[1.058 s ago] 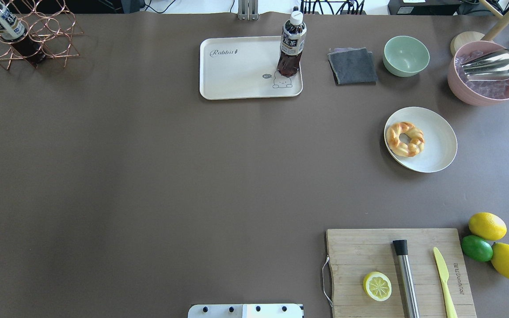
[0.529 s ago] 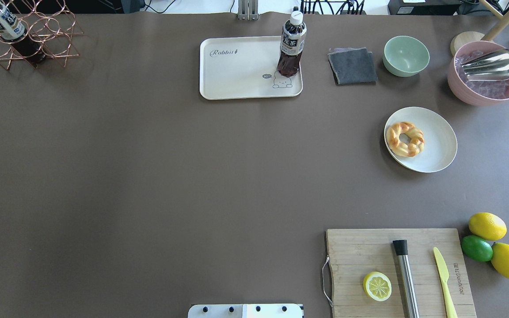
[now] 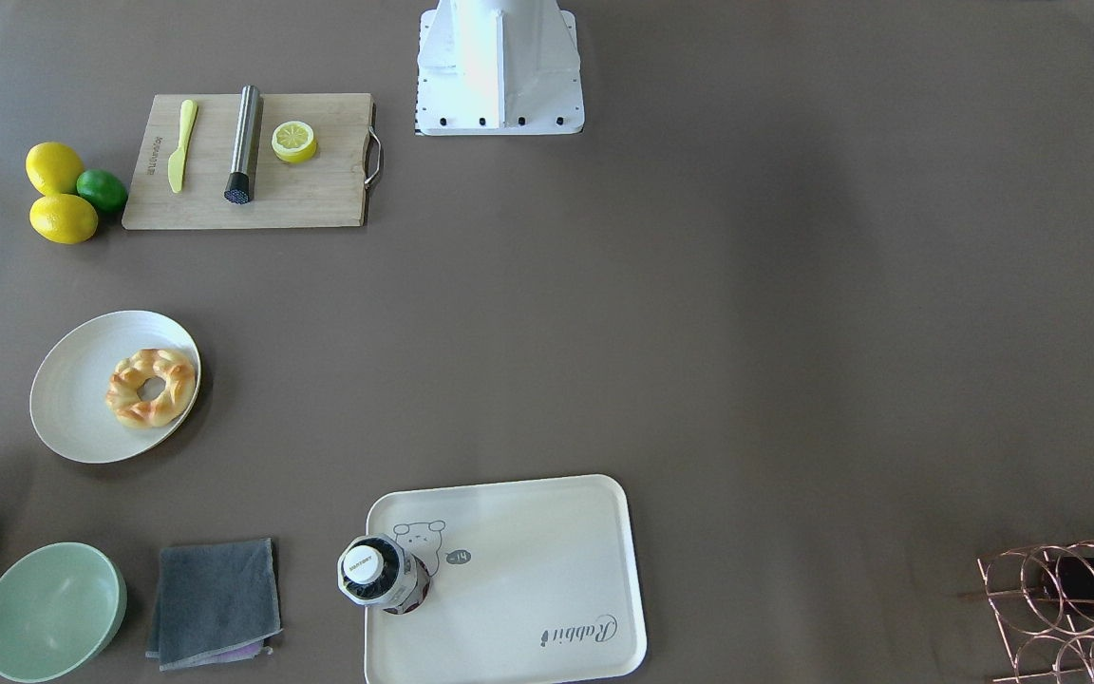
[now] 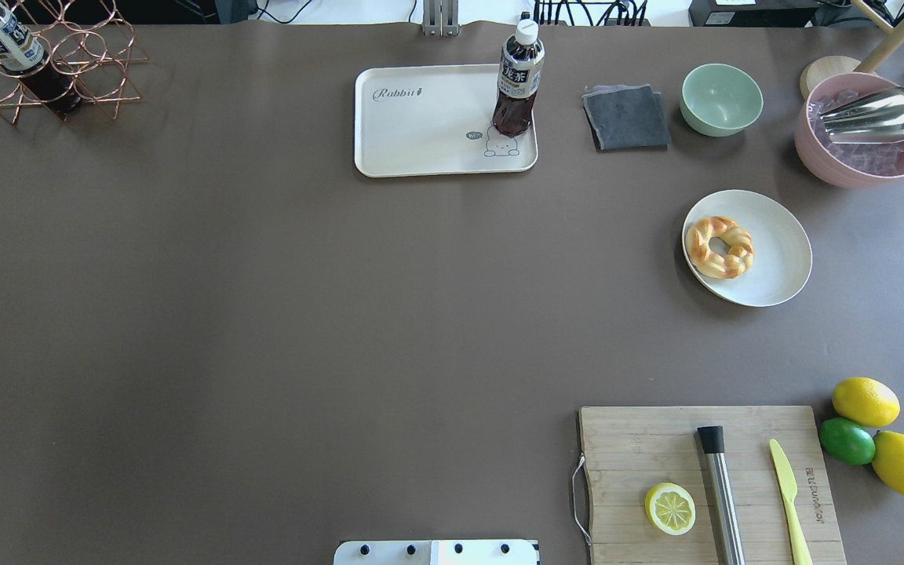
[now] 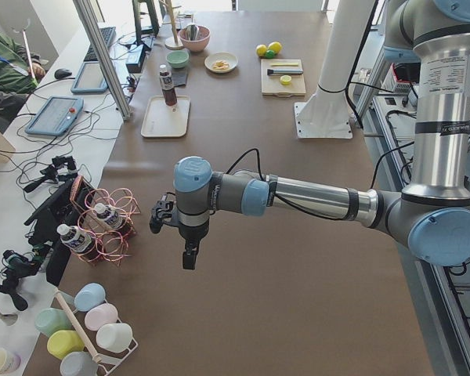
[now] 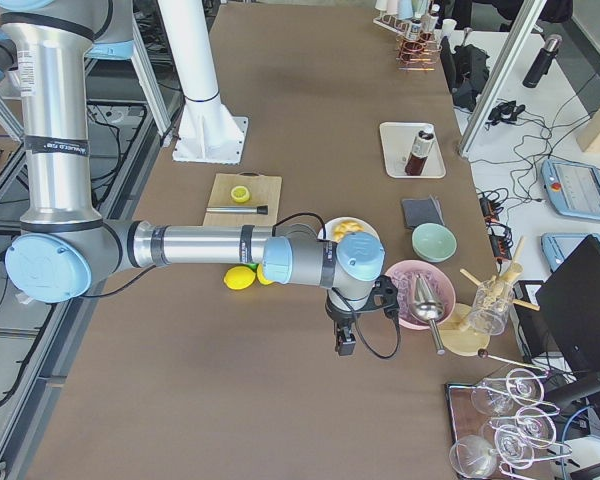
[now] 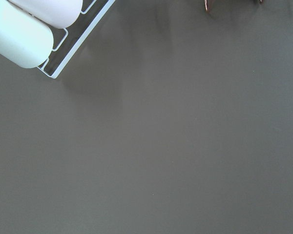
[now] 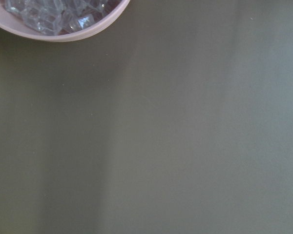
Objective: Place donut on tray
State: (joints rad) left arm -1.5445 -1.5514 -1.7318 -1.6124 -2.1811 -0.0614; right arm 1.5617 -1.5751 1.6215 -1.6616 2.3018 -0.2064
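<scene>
On the brown table (image 4: 264,314), the donut (image 4: 719,247) lies on the 3 o'clock side of a round plate (image 4: 781,259), well apart from the tray (image 4: 421,133) toward its 10 o'clock. The left gripper (image 5: 189,254) and right gripper (image 6: 345,340) hang over bare tabletop, both holding nothing, though how far either is open cannot be told. A cable-strewn desk (image 5: 16,196) runs along the table's far side.

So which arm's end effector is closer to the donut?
Right. The right end effector hangs by the pink bowl, near the donut; the left end effector is across the table, by the copper rack.
</scene>
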